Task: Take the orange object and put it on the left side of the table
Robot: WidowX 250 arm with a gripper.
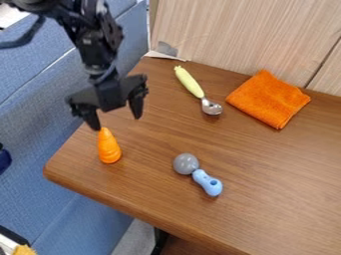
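The black gripper (117, 119) hangs over the left part of the wooden table (160, 199), its two fingers spread wide with nothing between them. An orange carrot-shaped object (108, 146) is at the table's left side, narrow tip toward the arm. The left fingertip appears right at or just above that tip; whether they touch I cannot tell. A folded orange cloth (268, 98) lies at the back right, well away from the gripper.
Behind the gripper's right side lies a spoon with a yellow handle (189, 82). A toy with a grey ball (186, 164) and a blue handle (208, 183) rests mid-table. A wooden panel (246, 35) borders the back, and a blue couch (40, 119) adjoins the left edge.
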